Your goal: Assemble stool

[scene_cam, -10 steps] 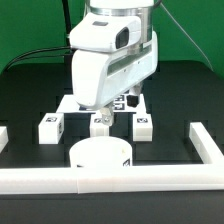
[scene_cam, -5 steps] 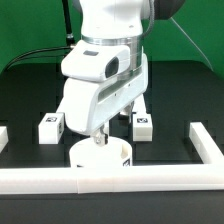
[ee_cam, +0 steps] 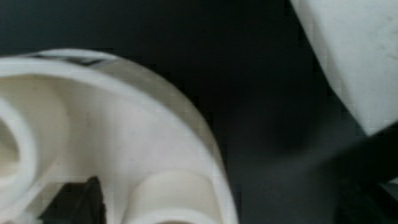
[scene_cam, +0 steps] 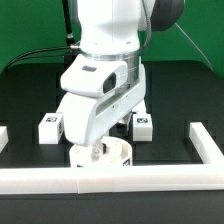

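Worktop (scene_cam: 30,100): black, matte, fenced by white rails.
Front rail (scene_cam: 110,184): nearest the exterior camera, runs across the whole front.
Seat (scene_cam: 115,157): round white ring just behind the front rail, centre of the exterior view, opening upward.
Claw (scene_cam: 97,150): low at the seat's rim. It is released.
Step, my reading: take the seat by its wall.
Doing it well: straddle the wall squarely, one finger inside and one outside. Close only once seated deep. Lift straight, clear of the front rail.
Beyond: one leg block (scene_cam: 50,127) at the exterior view's left, another leg block (scene_cam: 143,124) at its right, both apart from the seat. No third is visible.
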You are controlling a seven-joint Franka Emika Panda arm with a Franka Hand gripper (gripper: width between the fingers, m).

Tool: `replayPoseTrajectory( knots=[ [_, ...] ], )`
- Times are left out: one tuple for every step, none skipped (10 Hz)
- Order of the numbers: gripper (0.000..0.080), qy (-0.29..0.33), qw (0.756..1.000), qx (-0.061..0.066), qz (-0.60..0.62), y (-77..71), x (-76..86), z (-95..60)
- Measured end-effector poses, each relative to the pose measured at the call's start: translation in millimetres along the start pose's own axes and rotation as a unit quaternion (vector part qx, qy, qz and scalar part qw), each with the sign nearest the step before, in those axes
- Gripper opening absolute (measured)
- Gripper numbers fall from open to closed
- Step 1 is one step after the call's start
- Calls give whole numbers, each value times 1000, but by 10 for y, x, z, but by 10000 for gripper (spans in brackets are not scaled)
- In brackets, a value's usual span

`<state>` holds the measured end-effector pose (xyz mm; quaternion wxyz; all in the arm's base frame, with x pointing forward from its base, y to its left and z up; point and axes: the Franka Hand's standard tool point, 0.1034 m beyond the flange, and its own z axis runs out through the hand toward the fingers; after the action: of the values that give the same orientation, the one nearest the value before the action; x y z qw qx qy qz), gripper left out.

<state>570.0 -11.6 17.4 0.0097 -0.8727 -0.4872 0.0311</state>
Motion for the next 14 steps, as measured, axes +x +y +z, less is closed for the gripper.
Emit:
replayPoseTrajectory(
  knots=[
    [650,0,1000,1,0,2,2,20],
    [650,0,1000,1,0,11,25,28],
    [650,2,1000,-1,-1,54,71,42],
    [650,3,1000,-2,-1,84,88,40],
    [650,3,1000,-3,-1,87,89,41],
    [539,3,1000,-2,-1,86,88,43],
    [403,3,1000,-2,-1,86,87,43],
    [403,3,1000,-3,-1,91,88,39],
    [315,3,1000,-3,-1,90,88,40],
    [315,3,1000,-3,-1,91,88,40],
    [315,3,1000,-3,-1,91,88,40],
    [315,3,1000,-3,-1,91,88,40],
    [315,3,1000,-3,-1,91,88,40],
    [315,3,1000,-3,-1,91,88,40]
  ],
)
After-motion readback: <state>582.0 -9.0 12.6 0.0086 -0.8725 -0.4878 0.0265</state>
